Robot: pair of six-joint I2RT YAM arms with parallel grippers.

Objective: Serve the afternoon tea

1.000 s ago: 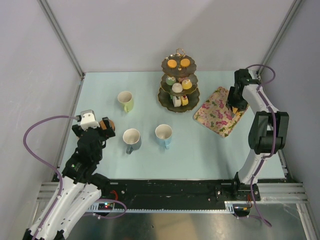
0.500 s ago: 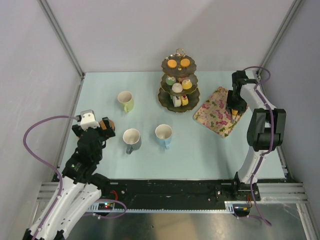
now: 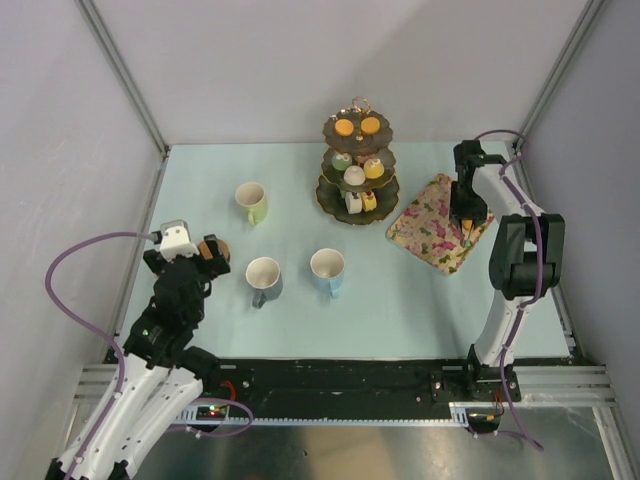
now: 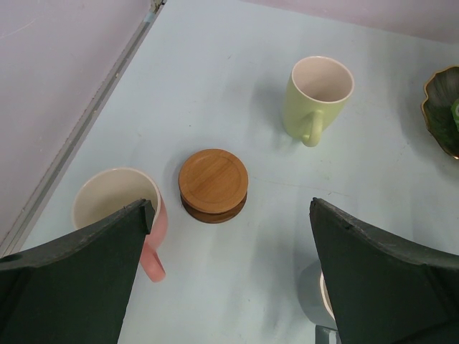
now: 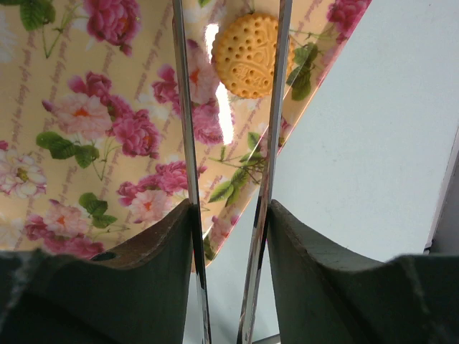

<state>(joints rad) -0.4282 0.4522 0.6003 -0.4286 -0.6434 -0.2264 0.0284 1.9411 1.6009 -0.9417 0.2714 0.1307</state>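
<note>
Four mugs (image 3: 264, 280) upright, one stand (image 3: 358, 165), one coaster stack (image 4: 213, 185). Left claw (image 4: 231, 215) spread. Right claw (image 5: 228, 215) pinches tongs (image 5: 184, 107) that straddle one biscuit (image 5: 247, 54) on the tray (image 5: 72, 143).

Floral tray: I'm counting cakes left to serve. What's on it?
One round yellow cake lies on the floral tray, between the metal tongs in the right gripper. The gripper hides part of the tray from above.

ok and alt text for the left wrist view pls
A small stack of round brown coasters sits on the pale table just ahead of the open left gripper. A pink mug stands left of the stack, partly hidden by a dark finger; a yellow-green mug stands farther off, its handle toward the camera.
</note>
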